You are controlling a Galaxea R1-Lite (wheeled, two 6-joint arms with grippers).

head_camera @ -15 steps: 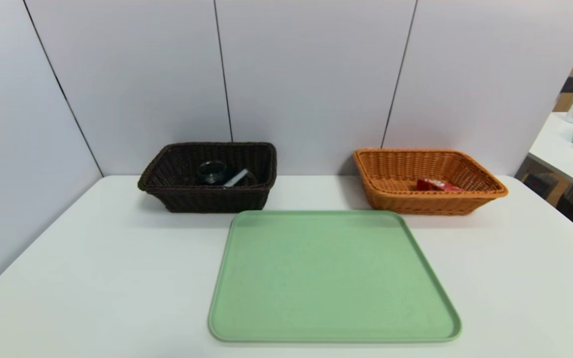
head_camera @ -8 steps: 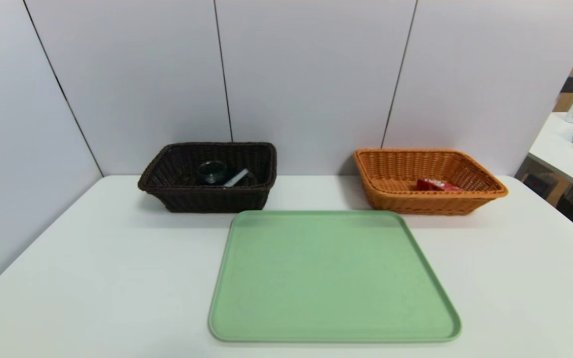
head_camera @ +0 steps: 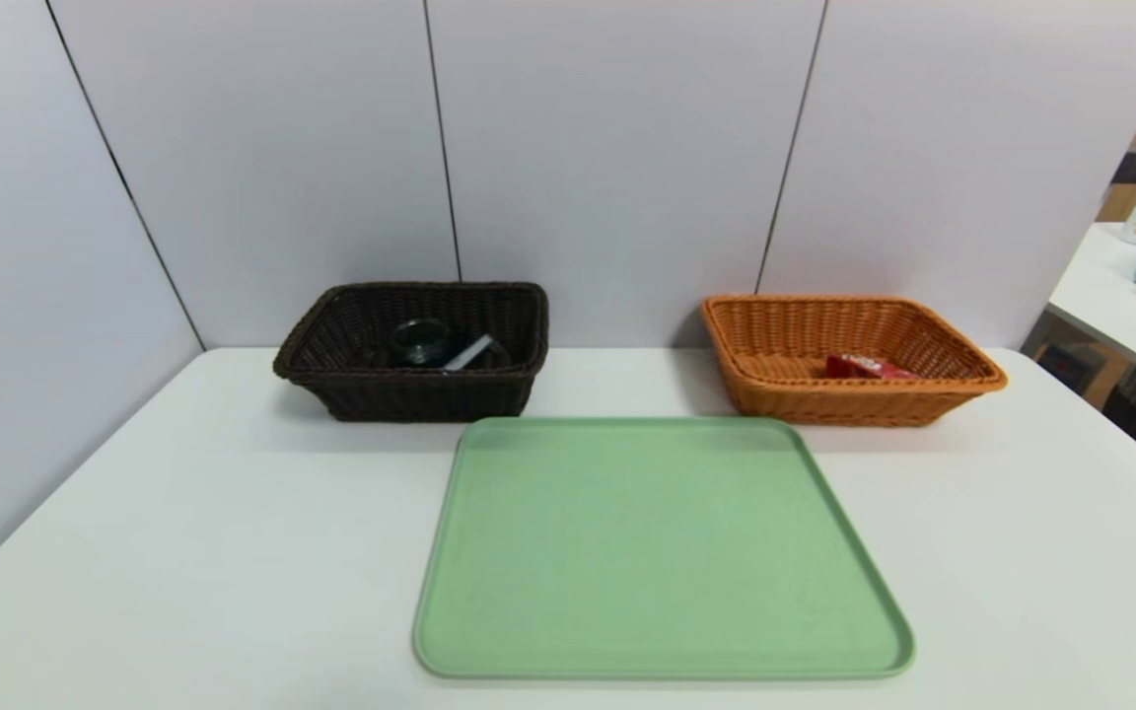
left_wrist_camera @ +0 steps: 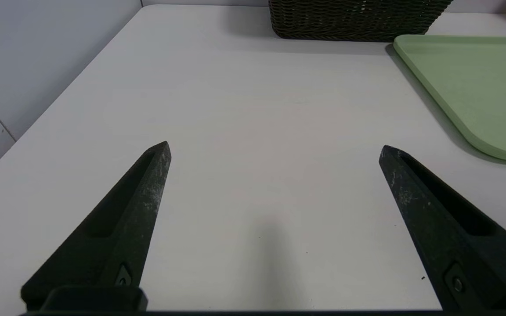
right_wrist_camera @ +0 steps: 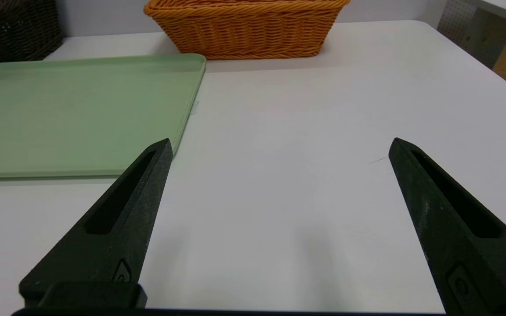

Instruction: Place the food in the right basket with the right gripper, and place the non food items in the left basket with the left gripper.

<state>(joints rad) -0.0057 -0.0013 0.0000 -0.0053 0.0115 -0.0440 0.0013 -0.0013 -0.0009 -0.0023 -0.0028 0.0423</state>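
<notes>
A dark brown left basket holds a dark round item and a pale flat item. The orange right basket holds a red food packet. Neither arm shows in the head view. In the left wrist view my left gripper hangs open over bare white table, near the table's front left, with the brown basket far ahead. My right gripper is open above the table to the right of the tray, the orange basket ahead of it.
A green tray with nothing on it lies in the middle of the white table, between and in front of the baskets. Grey wall panels close the back and left. A second table with bottles stands off to the right.
</notes>
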